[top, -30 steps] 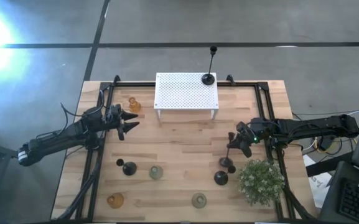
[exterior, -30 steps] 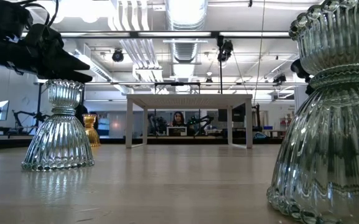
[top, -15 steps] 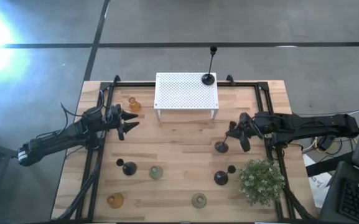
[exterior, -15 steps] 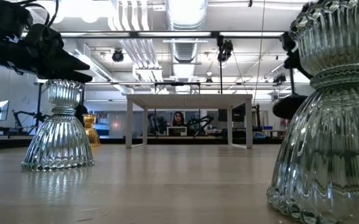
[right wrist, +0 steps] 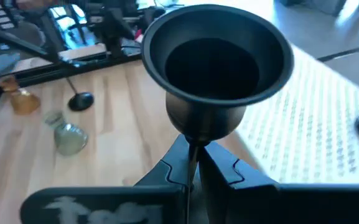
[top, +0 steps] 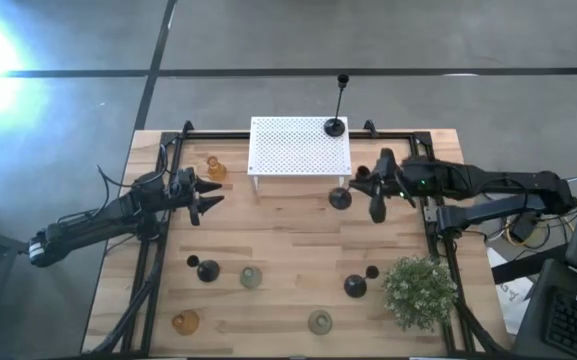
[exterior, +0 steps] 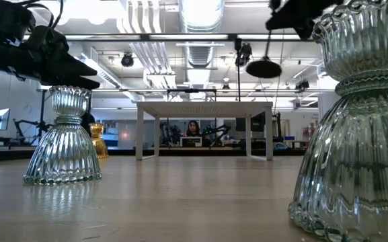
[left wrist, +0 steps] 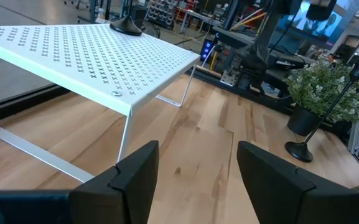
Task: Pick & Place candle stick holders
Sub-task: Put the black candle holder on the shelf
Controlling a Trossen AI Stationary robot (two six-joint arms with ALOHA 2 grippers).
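My right gripper (top: 370, 186) is shut on a black candlestick holder (top: 342, 196) in the air just in front of the white perforated rack (top: 300, 148). Its round base shows in the low view (exterior: 263, 68) and the left wrist view (left wrist: 301, 151). My left gripper (top: 208, 196) is open and empty at the table's left. Another black holder (top: 335, 126) stands on the rack's far right corner. On the table stand two more black holders (top: 206, 268) (top: 355, 285), two amber holders (top: 215, 168) (top: 185, 322) and two pale green holders (top: 251, 277) (top: 319, 321). My right gripper pinches the holder's thin stem (right wrist: 192, 149) between its two fingers (right wrist: 167, 169), just below the cup (right wrist: 219, 59). The fingers lie across the stem. The holder is lifted clear of the table and tilted, its round base (exterior: 263, 68) hanging below the gripper.
A bushy green plant (top: 418, 290) stands at the near right. The small black piece (top: 371, 271) beside the near right black holder's base is its own cup. Black frame rails run along the table's left, right and far sides. Bare wood lies between the rack and the near row of holders.
My right gripper has lifted the black holder off the table beside the plant. It has carried it up and toward the far edge, a little leftward, to the front of the rack. The holder has tipped on the way. My left arm has kept still.
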